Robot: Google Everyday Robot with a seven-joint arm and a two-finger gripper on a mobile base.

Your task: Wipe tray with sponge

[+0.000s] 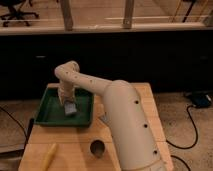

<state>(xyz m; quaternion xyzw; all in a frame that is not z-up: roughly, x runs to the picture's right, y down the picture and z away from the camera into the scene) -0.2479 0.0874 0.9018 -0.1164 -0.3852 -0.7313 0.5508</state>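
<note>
The dark green tray (50, 116) lies on the left part of the wooden table (145, 100). Inside it, right of its middle, sits the small pale grey-blue sponge (70, 109). My gripper (67, 102) points straight down onto the sponge from above, at the end of the white arm (120, 115) that reaches over from the lower right. I can see where the gripper meets the sponge.
A long yellow stick-like piece (49, 154) lies near the table's front left. A dark round object (96, 148) sits front centre beside the arm. A flat grey cloth (104, 119) peeks out right of the tray. Cables and a blue item (200, 99) lie on the floor at right.
</note>
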